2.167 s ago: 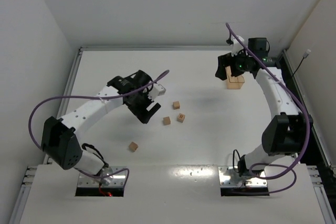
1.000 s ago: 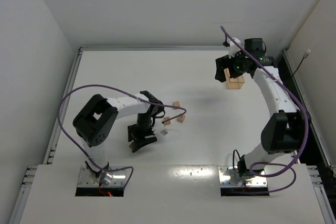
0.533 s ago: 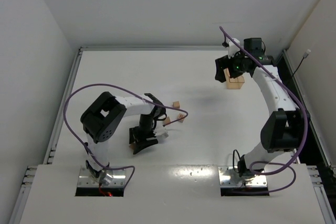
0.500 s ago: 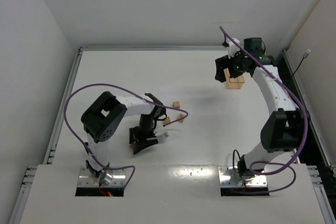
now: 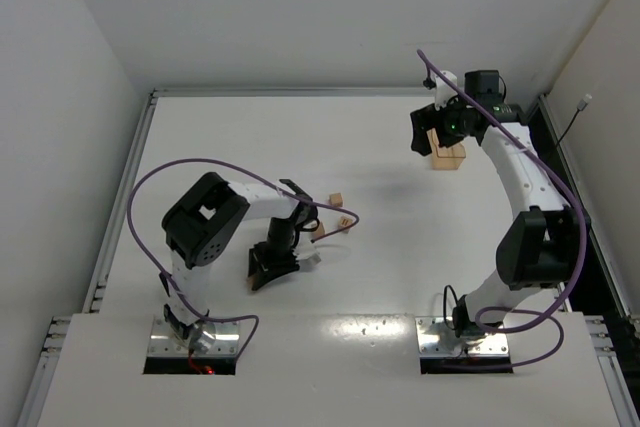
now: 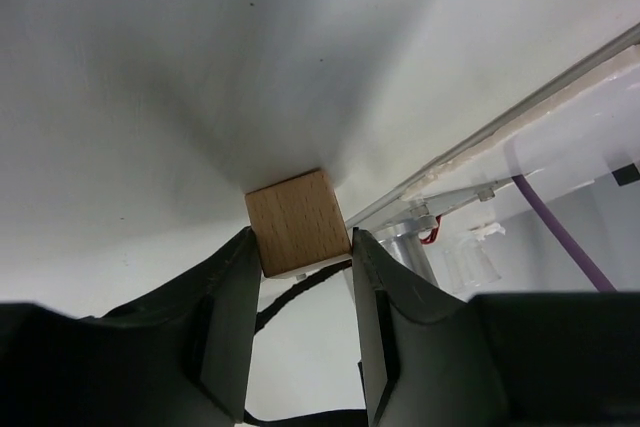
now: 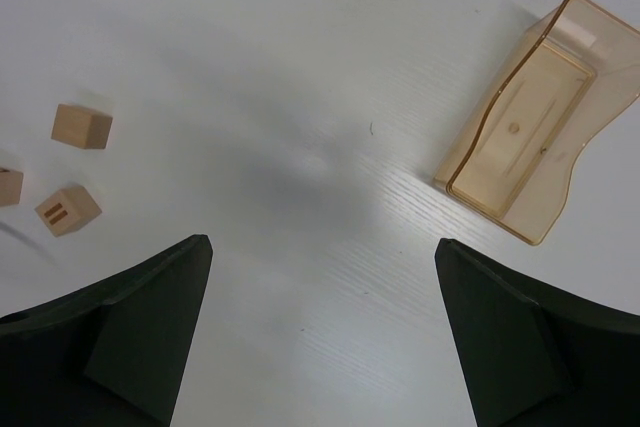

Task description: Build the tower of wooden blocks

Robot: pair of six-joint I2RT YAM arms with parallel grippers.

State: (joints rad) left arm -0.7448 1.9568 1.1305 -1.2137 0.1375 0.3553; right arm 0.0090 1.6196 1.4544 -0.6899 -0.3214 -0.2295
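Where the left arm folds low toward the near edge of the surface (image 5: 400,247), we see its end effector (image 6: 300,247) clamped on one wood block (image 6: 298,222), a finger against each side and the block down at the surface. Just to its right, other loose blocks (image 7: 82,126) lie close together. Far right, the right end effector (image 7: 322,245) hangs with fingers wide apart, holding nothing, near the open tray (image 7: 535,117).
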